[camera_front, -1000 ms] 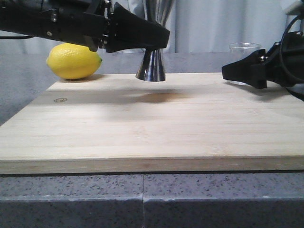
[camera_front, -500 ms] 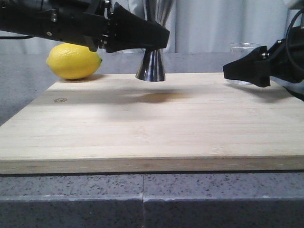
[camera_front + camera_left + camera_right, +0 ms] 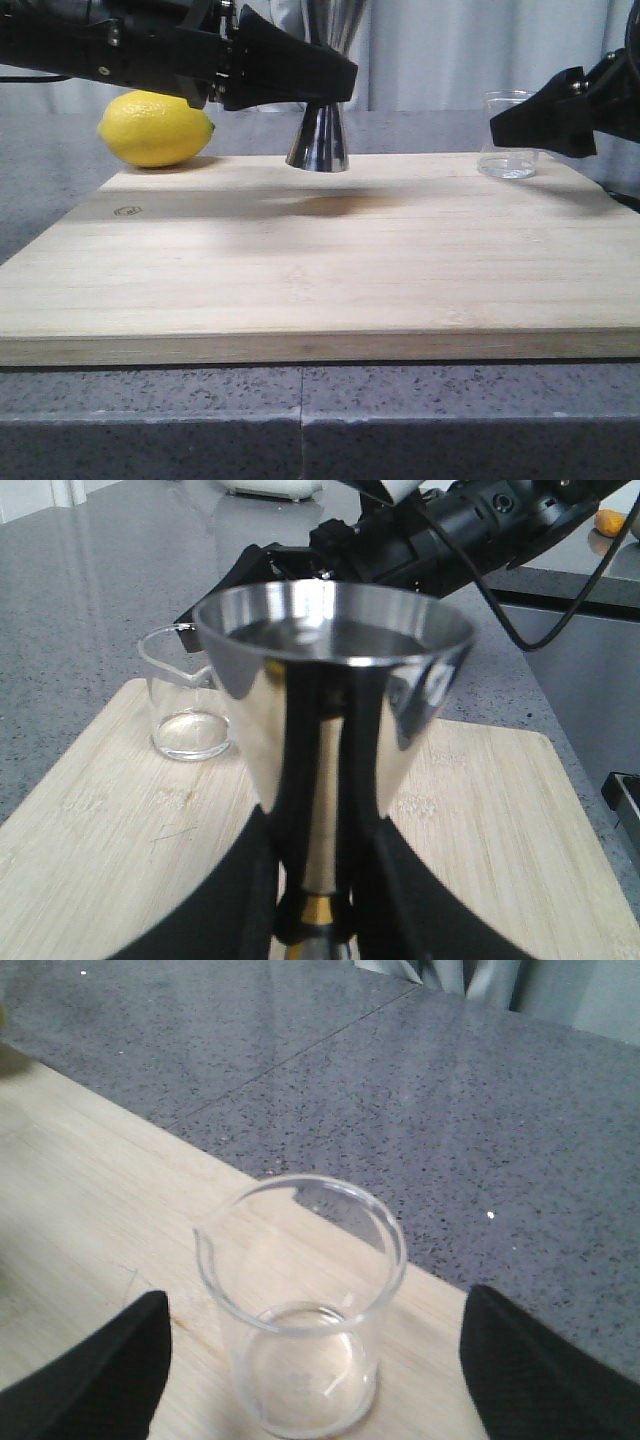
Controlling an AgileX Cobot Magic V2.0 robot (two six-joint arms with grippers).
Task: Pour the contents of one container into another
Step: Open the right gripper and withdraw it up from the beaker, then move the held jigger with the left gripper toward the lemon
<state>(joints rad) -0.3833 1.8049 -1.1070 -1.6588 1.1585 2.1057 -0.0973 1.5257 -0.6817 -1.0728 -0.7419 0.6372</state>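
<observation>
**A:** Start from the front. Why is so much of the bamboo board bare?

**B:** It lies on the speckled grey tabletop, and everything in play sits along its far edge. I take the open near part as working room for the two arms, though that is only a judgement.

**A:** And the steel jigger?

**B:** The left gripper has its jaws closed around the narrow waist, just above the gold band, as the left wrist view shows. The base hangs above the board with a shadow under it, so it is lifted, upright, the open cone facing up. That looks like a receiving pose: held steady and level so something can be tipped into it.

**A:** The glass beaker?

**B:** It stands on the board's far right corner, upright, spout turned sideways, well apart from the jigger. It appears empty, though clear liquid would be hard to see.

**A:** Does the right gripper have it?

**B:** No. Its jaws are spread wide, one finger on each side of the beaker with clear gaps, touching nothing. I read it as backing away after letting go.

**A:** And the lemon?

**B:** It sits at the far left, on the board's corner, out of the way.
</observation>
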